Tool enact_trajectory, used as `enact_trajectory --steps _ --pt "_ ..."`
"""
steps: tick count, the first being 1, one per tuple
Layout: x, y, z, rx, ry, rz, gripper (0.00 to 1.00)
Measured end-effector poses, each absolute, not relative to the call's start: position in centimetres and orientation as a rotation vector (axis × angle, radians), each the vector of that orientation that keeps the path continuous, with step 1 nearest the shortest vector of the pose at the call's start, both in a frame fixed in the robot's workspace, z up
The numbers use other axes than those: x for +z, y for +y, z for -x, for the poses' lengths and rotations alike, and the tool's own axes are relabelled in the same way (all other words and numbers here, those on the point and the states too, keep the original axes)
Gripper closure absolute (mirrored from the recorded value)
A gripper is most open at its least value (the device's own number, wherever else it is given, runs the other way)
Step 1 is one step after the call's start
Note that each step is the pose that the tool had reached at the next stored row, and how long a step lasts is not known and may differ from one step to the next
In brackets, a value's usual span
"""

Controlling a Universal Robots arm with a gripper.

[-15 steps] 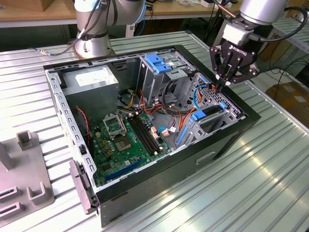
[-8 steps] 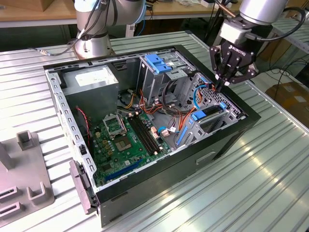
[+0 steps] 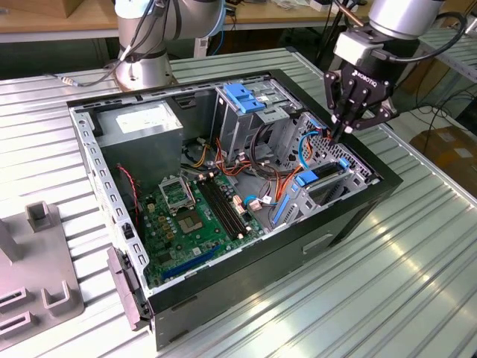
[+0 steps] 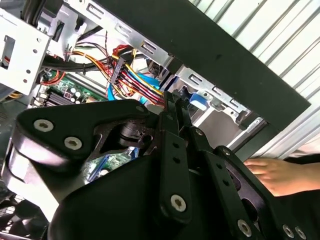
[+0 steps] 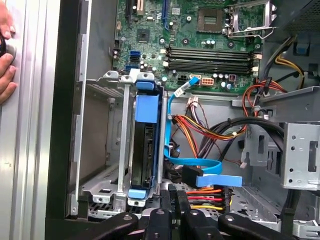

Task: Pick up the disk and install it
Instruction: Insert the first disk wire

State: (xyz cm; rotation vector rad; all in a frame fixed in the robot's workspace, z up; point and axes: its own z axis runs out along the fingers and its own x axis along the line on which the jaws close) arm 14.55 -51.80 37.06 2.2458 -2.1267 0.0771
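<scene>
Though partly hidden, disk (image 5: 146, 145) beside end effector (image 5: 176, 196).

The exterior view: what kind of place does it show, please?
Probably a robotics lab or an assembly test bench. An open black desktop computer case lies on a ribbed aluminium table, a grey robot arm base is bolted onto it, and wooden benches stand behind.

light: bright, even | glare: streaks on ribbed table (image 3: 417, 276); shadow: soft inside computer case (image 3: 350, 216) | blur: none
</scene>
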Motion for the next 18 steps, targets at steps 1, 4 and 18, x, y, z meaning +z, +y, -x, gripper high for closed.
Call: enact_trajectory --steps 1,4,18 --pt "37.07 -51.81 -14.43 0.077 -2.131 -2.242 0.84" --pt "37.06 -51.81 -14.29 0.077 -2.132 -2.24 0.84" --pt "36.36 -52.7 -13.98 0.076 -2.171 -2.201 0.84"
